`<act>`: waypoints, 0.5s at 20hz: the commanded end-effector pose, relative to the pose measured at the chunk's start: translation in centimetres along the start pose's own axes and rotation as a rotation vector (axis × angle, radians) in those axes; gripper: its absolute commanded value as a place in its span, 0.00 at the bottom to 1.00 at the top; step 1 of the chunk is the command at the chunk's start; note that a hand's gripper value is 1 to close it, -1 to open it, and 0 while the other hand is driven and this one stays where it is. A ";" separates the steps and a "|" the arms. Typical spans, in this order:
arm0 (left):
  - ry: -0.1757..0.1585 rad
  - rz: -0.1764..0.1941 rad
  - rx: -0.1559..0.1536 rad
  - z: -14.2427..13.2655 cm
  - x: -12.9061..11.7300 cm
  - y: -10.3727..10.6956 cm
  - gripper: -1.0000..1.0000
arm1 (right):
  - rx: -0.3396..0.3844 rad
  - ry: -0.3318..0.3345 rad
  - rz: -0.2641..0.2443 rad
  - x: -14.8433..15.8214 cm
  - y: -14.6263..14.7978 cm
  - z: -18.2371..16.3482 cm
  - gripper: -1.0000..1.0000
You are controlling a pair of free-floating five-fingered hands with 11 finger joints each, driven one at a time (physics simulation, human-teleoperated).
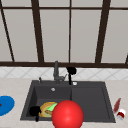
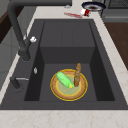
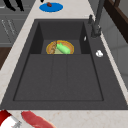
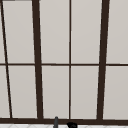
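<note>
My left hand (image 1: 35, 111) hovers at the front left corner of the dark sink (image 1: 105, 100), just left of a yellow-rimmed plate (image 1: 45, 108). Its straight fingers (image 3: 10, 4) hang down at the top left of the right side view, holding nothing. The plate (image 2: 68, 93) lies in the sink's left basin with a green cucumber (image 2: 64, 79) and a brown stick-shaped item (image 2: 77, 74) on it. My right hand (image 1: 71, 71) floats beside the faucet (image 1: 56, 72), fingers pointing down, empty; it also peeks in as the right hand (image 4: 72, 125) in the upper view. A big red ball (image 1: 67, 115) covers the sink's front edge.
A blue plate (image 1: 5, 105) with a small reddish-brown thing (image 3: 49, 4) sits on the left counter. On the right counter lie a red elongated item (image 1: 117, 105) and a red-and-white can (image 1: 121, 114). A window with dark bars (image 4: 37, 62) rises behind the faucet.
</note>
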 end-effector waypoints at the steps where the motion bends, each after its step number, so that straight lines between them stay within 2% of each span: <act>1: 0.000 0.000 0.000 0.0 0.0 0.0 0.50 | 0.130 -0.010 0.013 0.3 0.2 -0.5 0.00; 3: 0.000 0.000 0.000 0.0 0.0 0.0 0.50 | 0.176 -0.007 0.019 0.3 0.4 -1.2 0.00; 10: 0.000 0.000 0.000 0.0 0.0 0.0 0.50 | 0.266 -0.019 0.002 0.5 1.4 -6.1 0.00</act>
